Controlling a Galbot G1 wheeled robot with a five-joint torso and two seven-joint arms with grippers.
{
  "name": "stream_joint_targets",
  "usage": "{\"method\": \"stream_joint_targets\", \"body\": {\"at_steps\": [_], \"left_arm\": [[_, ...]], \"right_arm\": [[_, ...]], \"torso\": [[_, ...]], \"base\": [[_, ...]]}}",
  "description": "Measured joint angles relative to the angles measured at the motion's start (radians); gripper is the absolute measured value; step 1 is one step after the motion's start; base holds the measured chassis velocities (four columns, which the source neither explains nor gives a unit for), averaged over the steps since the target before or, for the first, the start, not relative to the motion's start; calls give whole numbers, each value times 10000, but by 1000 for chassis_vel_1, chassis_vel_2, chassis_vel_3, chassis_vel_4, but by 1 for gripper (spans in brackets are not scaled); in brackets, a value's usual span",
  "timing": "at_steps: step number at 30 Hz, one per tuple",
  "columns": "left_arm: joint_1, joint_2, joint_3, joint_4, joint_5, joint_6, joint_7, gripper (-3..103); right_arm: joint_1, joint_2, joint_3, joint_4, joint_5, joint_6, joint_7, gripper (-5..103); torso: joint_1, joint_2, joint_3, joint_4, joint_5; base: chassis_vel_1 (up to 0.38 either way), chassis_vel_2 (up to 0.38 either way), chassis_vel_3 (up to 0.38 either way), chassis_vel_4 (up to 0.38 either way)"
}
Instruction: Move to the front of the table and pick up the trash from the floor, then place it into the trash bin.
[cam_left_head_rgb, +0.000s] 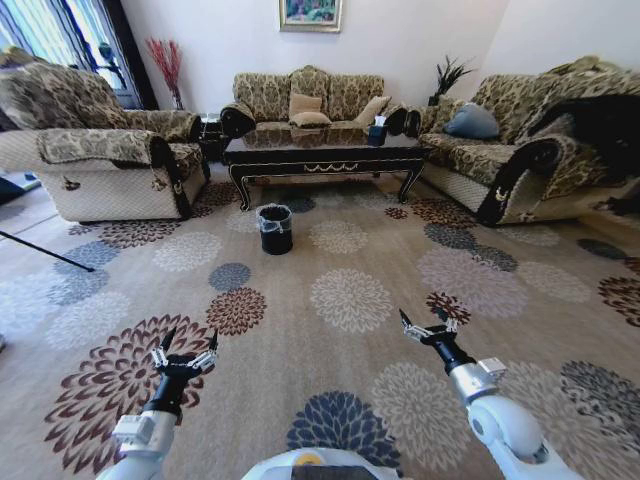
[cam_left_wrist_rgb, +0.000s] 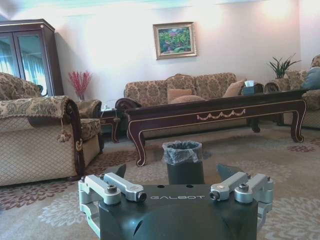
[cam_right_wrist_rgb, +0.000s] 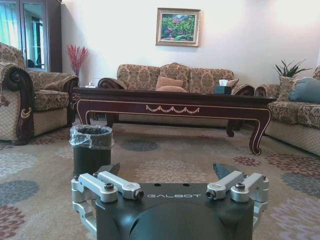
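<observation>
The trash bin (cam_left_head_rgb: 275, 228), one small black bucket with a clear liner bag around its rim, stands on the floor (cam_left_head_rgb: 350, 300) just in front of the table (cam_left_head_rgb: 325, 156), toward the table's left end. It is well ahead of both grippers, nearer the left one's line than the right one's. In the left wrist view the bin (cam_left_wrist_rgb: 183, 161) sits straight ahead past the fingers; in the right wrist view it (cam_right_wrist_rgb: 91, 148) stands off to one side.

The left gripper (cam_left_head_rgb: 187, 340) hovers well above the carpet at the robot's left front, its two fingers spread apart and holding nothing. The right gripper (cam_left_head_rgb: 421, 321) hovers at the right front, fingers likewise apart and empty.

One long dark table carries one small dark tissue box (cam_left_head_rgb: 377, 131) near its right end. Three patterned sofas (cam_left_head_rgb: 310, 100) surround it. One framed picture (cam_left_head_rgb: 310, 14) hangs on the back wall.
</observation>
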Motion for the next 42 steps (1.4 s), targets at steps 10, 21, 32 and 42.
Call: {"method": "stream_joint_targets", "body": {"at_steps": [10, 21, 32, 42], "left_arm": [[0, 0, 1, 0, 0, 1, 0, 100], [0, 0, 0, 0, 0, 2, 0, 100], [0, 0, 1, 1, 0, 2, 0, 100], [0, 0, 1, 0, 0, 2, 0, 100]], "right_arm": [[1, 0, 0, 0, 0, 0, 0, 100], [1, 0, 0, 0, 0, 0, 0, 100], [1, 0, 0, 1, 0, 0, 0, 100], [1, 0, 0, 0, 0, 0, 0, 100]], "torso": [[68, 398, 336, 1, 0], [147, 861, 722, 1, 0], [236, 1338, 1109, 2, -1], [340, 1741, 1409, 1, 0]], "base": [[0, 0, 0, 0], [0, 0, 0, 0], [0, 0, 0, 0], [0, 0, 0, 0]]}}
